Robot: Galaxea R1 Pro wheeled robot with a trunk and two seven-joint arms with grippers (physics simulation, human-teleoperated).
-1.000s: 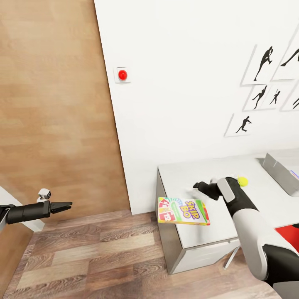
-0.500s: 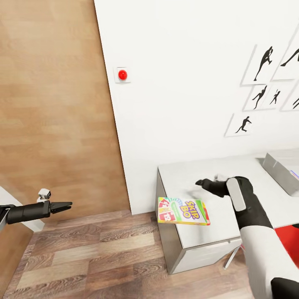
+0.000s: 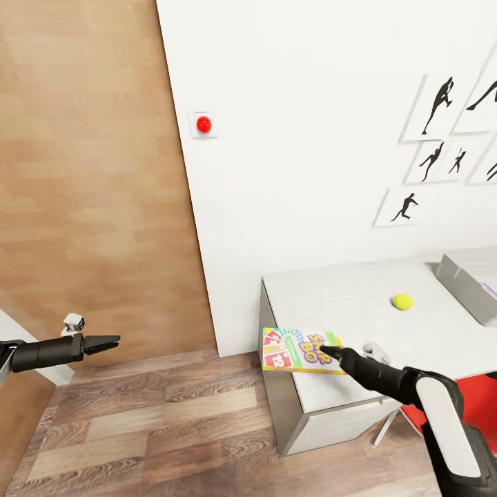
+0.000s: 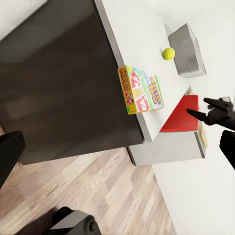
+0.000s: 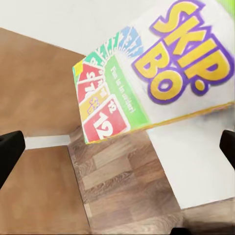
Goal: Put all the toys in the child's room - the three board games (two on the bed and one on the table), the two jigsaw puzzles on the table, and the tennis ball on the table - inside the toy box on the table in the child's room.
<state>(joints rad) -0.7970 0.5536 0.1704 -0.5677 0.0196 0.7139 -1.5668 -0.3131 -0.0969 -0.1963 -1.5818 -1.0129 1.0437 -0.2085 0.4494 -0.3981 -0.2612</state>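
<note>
A long yellow-red-green Skip-Bo board game [image 3: 301, 350] lies on the left end of the white table [image 3: 345, 290], with one end over the edge. My right gripper [image 3: 330, 353] is open, its tips at the box's right end and just above it. In the right wrist view the box [image 5: 161, 78] lies close ahead between the spread fingers. The tennis ball [image 3: 402, 301] rests on the table further back. The light-grey toy box [image 3: 461, 279] stands at the right. My left gripper [image 3: 114, 339] hangs open over the floor, far to the left.
A red chair [image 3: 483, 390] is tucked under the table at the lower right. A white wall with a red button [image 3: 203, 124] and black silhouette pictures [image 3: 437, 103] stands behind the table. A wood panel [image 3: 90, 172] and wood-plank floor [image 3: 172, 428] lie to the left.
My right arm has pulled back from beside the tennis ball towards the near edge, ending at the Skip-Bo box. The ball, box and left arm have not moved.
</note>
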